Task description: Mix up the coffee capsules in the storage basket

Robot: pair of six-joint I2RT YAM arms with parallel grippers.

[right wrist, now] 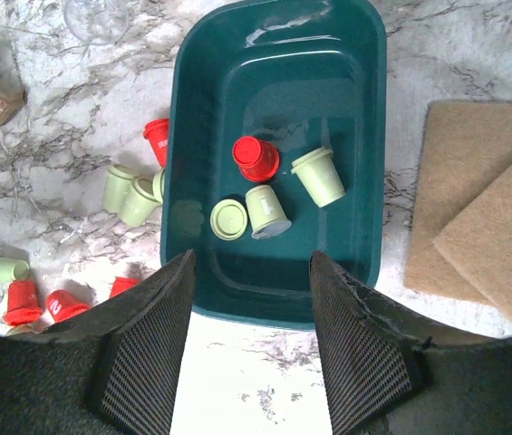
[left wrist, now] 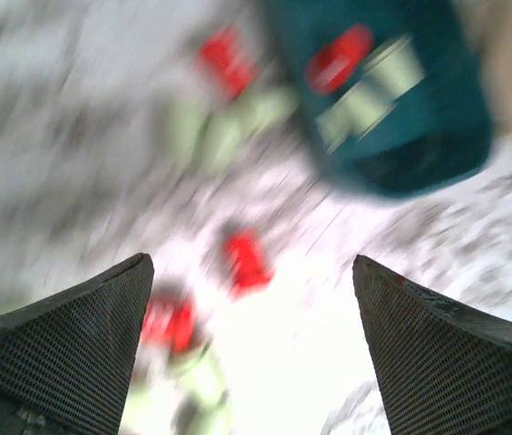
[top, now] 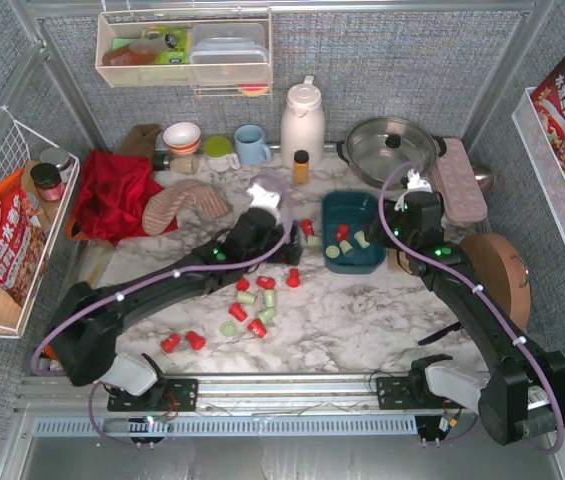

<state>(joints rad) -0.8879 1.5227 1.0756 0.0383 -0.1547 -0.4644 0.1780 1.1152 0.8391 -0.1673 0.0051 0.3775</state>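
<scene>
**Ana:** Where is the basket [right wrist: 278, 91]?

**Ben:** It sits on the surface [top: 362, 310], between the two arms.

**Ana:** What is in it?

**Ben:** One red capsule [right wrist: 256, 159] and three green capsules [right wrist: 317, 177], near the basket's middle.

**Ana:** And the others?

**Ben:** More capsules [top: 252, 308], red and green, lie on the surface left of the basket. A few are just beside its left wall.

**Ana:** And the right gripper [right wrist: 251, 263]?

**Ben:** It hangs over one edge of the basket. Its jaws are partly open and hold nothing.

**Ana:** And the left gripper [left wrist: 251, 272]?

**Ben:** It is just left of the basket, above loose capsules. Its picture is blurry, but the jaws are wide apart and empty.
</scene>
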